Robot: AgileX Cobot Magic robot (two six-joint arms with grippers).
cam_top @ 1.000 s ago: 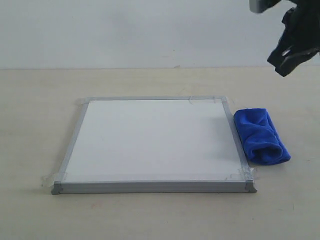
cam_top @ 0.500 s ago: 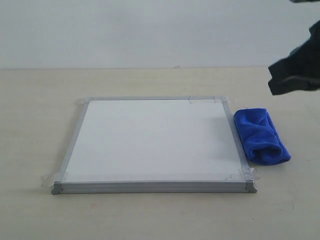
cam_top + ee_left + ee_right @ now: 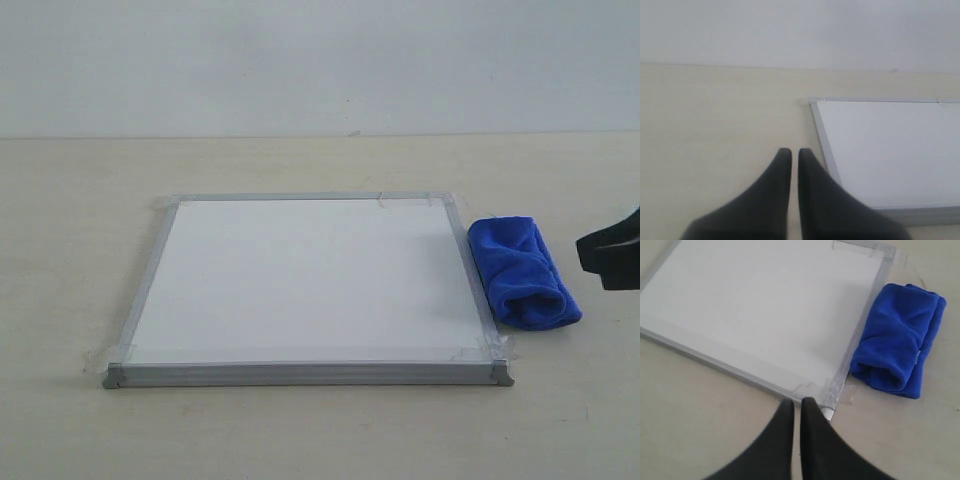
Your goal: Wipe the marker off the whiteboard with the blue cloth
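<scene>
Cloth (image 3: 522,273) lay bunched on the desk (image 3: 320,430), just beside the right edge of the board (image 3: 310,285) and apart from both pincers. The right pincer (image 3: 794,402) had its fingers drawn together, with only a thin slit between them and nothing in it. Its tips sat over bare desk just beside a taped corner of the board, with the cloth near, beyond that corner. In the exterior view only a dark part of the right arm (image 3: 612,258) showed at the right border, near the cloth and not touching it. The left pincer (image 3: 791,151) was likewise closed to a slit and empty, over the desk off the board's left edge, well apart from the cloth. The board lay flat, with a grey frame (image 3: 140,290), clear tape (image 3: 840,390) at the corners and a plain white face. Open desk lay on every side of the board, and only the cloth stood close, on the right. The desk was pale matt beige, and a plain pale wall (image 3: 320,60) rose behind it.
</scene>
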